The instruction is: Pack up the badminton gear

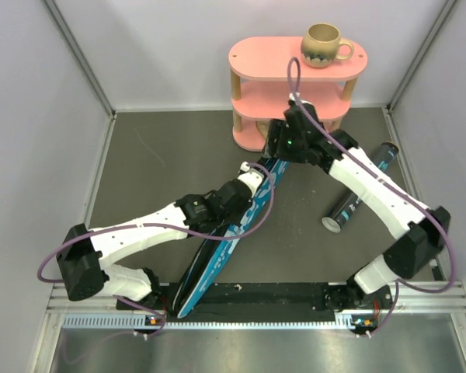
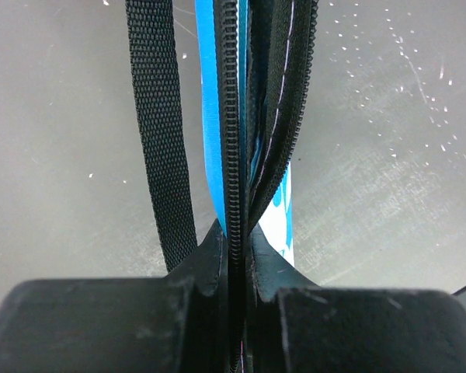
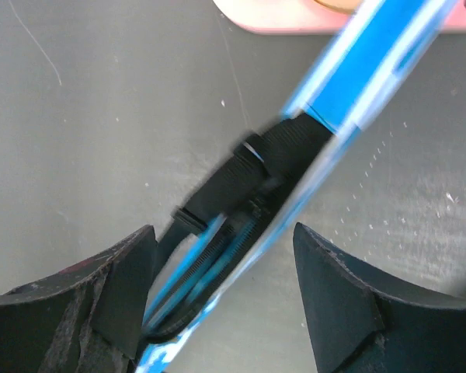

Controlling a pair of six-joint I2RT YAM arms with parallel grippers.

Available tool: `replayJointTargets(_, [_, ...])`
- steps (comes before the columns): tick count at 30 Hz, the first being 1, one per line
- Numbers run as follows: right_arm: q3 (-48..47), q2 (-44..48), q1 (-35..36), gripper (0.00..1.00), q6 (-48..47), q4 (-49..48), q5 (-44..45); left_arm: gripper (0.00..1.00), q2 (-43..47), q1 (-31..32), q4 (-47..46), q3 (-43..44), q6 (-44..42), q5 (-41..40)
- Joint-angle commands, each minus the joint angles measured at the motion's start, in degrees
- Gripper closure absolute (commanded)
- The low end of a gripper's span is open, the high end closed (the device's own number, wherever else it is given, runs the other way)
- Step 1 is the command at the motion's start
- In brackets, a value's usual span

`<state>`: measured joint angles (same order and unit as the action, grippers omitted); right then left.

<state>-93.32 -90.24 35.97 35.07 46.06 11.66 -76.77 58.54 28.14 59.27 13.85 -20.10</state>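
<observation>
- Left claw (image 1: pixel 258 180), seen from above, pinches the cover (image 1: pixel 216 268) near its middle. The cover lies slantwise from the near edge toward the shelf (image 1: pixel 295 58). The right claw (image 1: pixel 289 144) hangs over the cover's far end. The tube (image 1: pixel 363 186) lies well apart at the right, outside the cover.
- Left wrist: the jaws are pressed together on the cover's zipper (image 2: pixel 231 140) edge, with a black strap (image 2: pixel 159 116) hanging just beside it.
- Right wrist: the fingers (image 3: pixel 128 287) stand spread. The cover's strap end is between them and touches neither, as far as the blur lets me tell.
- Step in hand, I judge: working the zipper of the cover. What is inside I cannot see.
- The next move calls for the right claw to find the small zipper pull and pinch it, with the left claw letting go of the edge.
</observation>
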Motion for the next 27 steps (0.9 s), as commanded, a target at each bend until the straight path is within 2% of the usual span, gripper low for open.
replayJointTargets(1, [14.0, 16.5, -5.0, 0.25, -1.4, -16.9, -13.1, 1.00, 3.0, -0.2, -7.1, 2.3, 0.0, 4.1])
replayJointTargets(2, [19.5, 18.2, -6.3, 0.22, -1.7, -22.3, -17.8, 1.00, 3.2, -0.4, -7.2, 2.2, -0.3, 5.9])
replayJointTargets(4, [24.6, 21.3, -12.1, 0.19, -1.6, -27.8, -24.0, 1.00, 3.5, -0.3, -7.6, 1.6, -0.9, 6.6])
replayJointTargets(7, [28.4, 22.8, -21.4, 0.18, 0.7, -30.4, -32.3, 1.00, 3.7, -0.5, -7.6, 1.3, -1.6, 8.1])
replayJointTargets(12, [17.7, 13.8, -23.3, 0.26, 1.6, -19.1, -35.1, 1.00, 3.1, -0.6, -8.3, 0.9, -3.5, 9.4])
replayJointTargets(18, [12.0, 6.9, -22.9, 0.34, 5.2, -16.4, -31.2, 1.00, 2.6, -0.6, -8.5, 1.2, -5.0, 11.5])
replayJointTargets(25, [8.9, 2.6, -21.1, 0.55, 7.5, -15.0, -27.4, 1.00, 3.3, -0.8, -8.8, 0.5, -6.5, 13.3])
replayJointTargets(27, [8.4, 1.8, -20.4, 0.72, 7.7, -14.7, -27.4, 1.00, 3.3, -1.1, -8.7, 0.7, -7.1, 15.2])
